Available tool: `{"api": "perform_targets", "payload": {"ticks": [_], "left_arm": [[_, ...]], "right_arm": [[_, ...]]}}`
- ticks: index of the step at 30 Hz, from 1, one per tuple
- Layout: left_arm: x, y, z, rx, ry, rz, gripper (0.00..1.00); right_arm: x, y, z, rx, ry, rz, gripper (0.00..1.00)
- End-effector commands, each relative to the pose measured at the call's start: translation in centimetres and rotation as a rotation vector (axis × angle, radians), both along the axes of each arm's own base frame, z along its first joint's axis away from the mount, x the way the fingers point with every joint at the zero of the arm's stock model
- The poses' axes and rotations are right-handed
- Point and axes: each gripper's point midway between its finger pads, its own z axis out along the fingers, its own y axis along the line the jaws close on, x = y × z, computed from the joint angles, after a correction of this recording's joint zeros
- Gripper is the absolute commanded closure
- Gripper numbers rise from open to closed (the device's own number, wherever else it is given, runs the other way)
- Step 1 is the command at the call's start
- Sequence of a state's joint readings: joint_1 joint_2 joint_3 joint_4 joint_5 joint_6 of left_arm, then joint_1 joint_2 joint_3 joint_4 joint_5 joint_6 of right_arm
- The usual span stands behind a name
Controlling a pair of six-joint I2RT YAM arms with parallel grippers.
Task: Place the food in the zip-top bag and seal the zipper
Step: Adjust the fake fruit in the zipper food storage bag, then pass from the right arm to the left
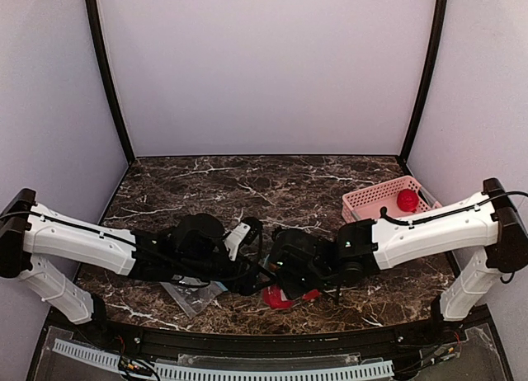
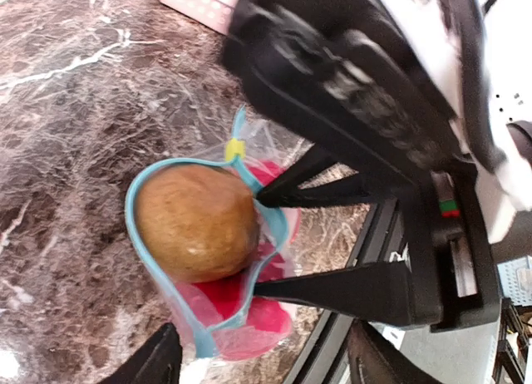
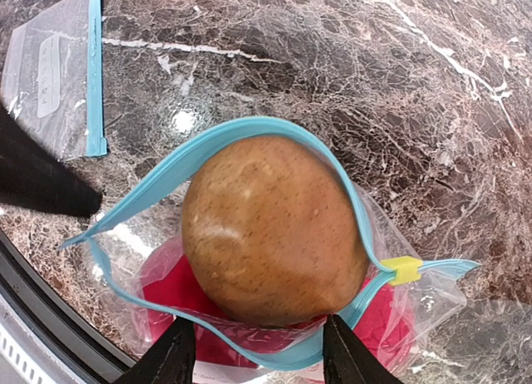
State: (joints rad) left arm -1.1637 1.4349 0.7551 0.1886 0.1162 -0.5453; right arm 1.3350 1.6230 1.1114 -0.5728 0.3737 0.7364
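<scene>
The zip-top bag (image 3: 416,313) stands open near the table's front edge, also seen in the top view (image 1: 289,297). The brown-tan fruit (image 3: 270,234) sits in its mouth, ringed by the teal zipper (image 3: 208,143), on top of red food (image 3: 174,288). A yellow slider (image 3: 403,269) sits at one end of the zipper. My right gripper (image 3: 258,351) is open just above the bag's near rim, with both fingers on the same side of the fruit. My left gripper (image 2: 262,363) is open beside the bag (image 2: 249,334). Another red piece (image 1: 407,201) lies in the basket. The orange piece is out of view.
A pink slatted basket (image 1: 371,201) stands at the back right. A second, empty clear bag (image 1: 194,294) with a teal strip lies flat at the front left, also in the right wrist view (image 3: 46,76). The two grippers are close together over the bag.
</scene>
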Motion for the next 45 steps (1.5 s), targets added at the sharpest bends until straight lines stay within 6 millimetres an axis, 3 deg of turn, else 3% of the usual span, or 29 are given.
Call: {"api": "perform_targets", "payload": {"ticks": [1,5,11,20,22,27,29,38,40,42,45], "left_arm": [[1.8,1.7,0.2,-0.005,0.027,0.096,0.26],[3.5,2.4,0.3,0.001,0.05,0.14,0.21],[5.2,2.0,0.5,0.009,0.071,0.15,0.2],[5.8,0.0,-0.4,0.043,0.122,0.08,0.34],[5.6,-0.1,-1.2,0.076,0.144,0.063,0.37],[5.3,-0.2,-2.2,0.117,0.167,0.045,0.61],[5.3,-0.1,-2.1,0.122,0.165,0.047,0.67],[4.9,-0.1,-2.3,0.123,0.185,0.035,0.81],[4.8,-0.1,-2.2,0.12,0.189,0.029,0.92],[4.6,-0.3,-1.9,0.105,0.188,0.013,0.98],[4.3,-0.7,-0.7,0.041,0.162,-0.01,0.99]], "right_arm": [[-0.8,0.0,0.0,0.018,0.021,0.026,0.49],[-1.0,0.0,0.0,0.019,0.022,0.029,0.49],[-1.1,0.0,0.2,0.024,0.021,0.03,0.49],[-1.2,-0.1,0.1,0.022,0.021,0.025,0.49],[-1.2,-0.1,0.1,0.022,0.021,0.023,0.49],[-1.2,-0.2,0.1,0.019,0.019,0.02,0.49],[-1.1,-0.3,0.1,0.018,0.018,0.018,0.49],[-1.0,-0.4,0.3,0.017,0.01,0.015,0.49],[-0.9,-0.5,0.5,0.02,0.007,0.007,0.49],[-1.0,-0.5,1.0,0.031,0.009,0.001,0.48],[-1.0,-0.5,2.6,0.071,0.009,-0.01,0.45]]}}
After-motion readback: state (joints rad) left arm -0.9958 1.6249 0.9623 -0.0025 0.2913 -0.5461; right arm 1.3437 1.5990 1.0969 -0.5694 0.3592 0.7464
